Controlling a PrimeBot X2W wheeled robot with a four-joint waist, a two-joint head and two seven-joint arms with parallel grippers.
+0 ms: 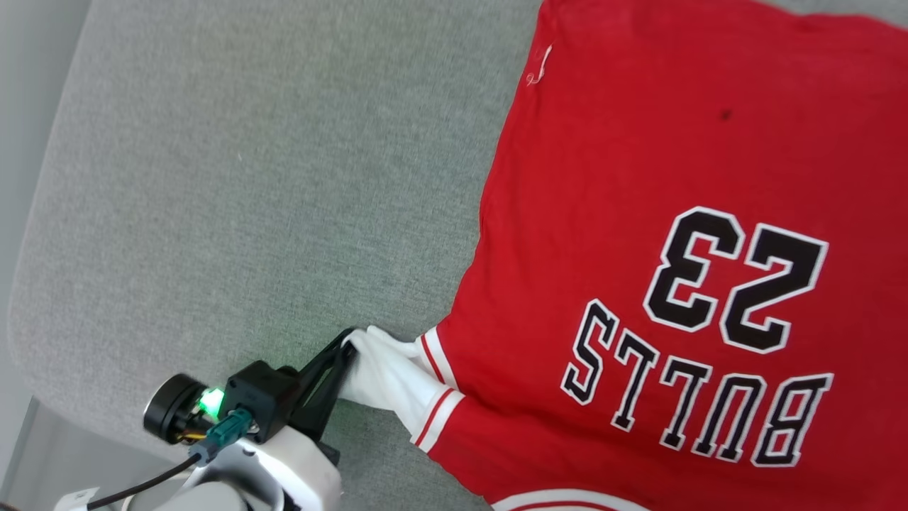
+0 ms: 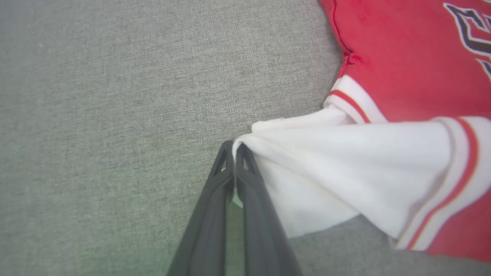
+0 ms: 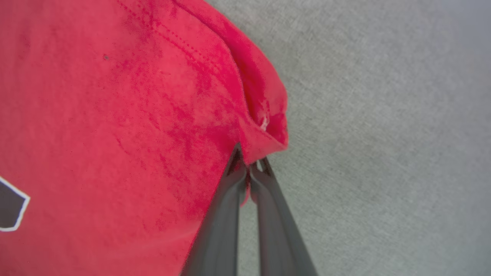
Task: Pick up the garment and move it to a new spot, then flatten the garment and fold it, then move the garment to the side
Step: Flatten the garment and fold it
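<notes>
The garment (image 1: pixel 638 177), a red jersey T-shirt, lies lettering-up on the right half of the grey surface, its "BULLS 23" print upside down in the head view. At the lower left of that view my left gripper (image 1: pixel 347 342) is shut on the tip of the white sleeve (image 1: pixel 386 376). In the left wrist view the two dark fingers (image 2: pixel 215 207) meet on the sleeve's edge (image 2: pixel 345 168), which stretches toward the striped seam. In the right wrist view my right gripper (image 3: pixel 247 165) is shut on a red corner of the garment (image 3: pixel 264 126), cloth pinched between its tips.
The grey fabric-covered surface (image 1: pixel 248 177) stretches bare to the left of the garment, and its rounded edge (image 1: pixel 21 284) runs down the far left of the head view. A cable and a green light sit on my left wrist (image 1: pixel 213 411).
</notes>
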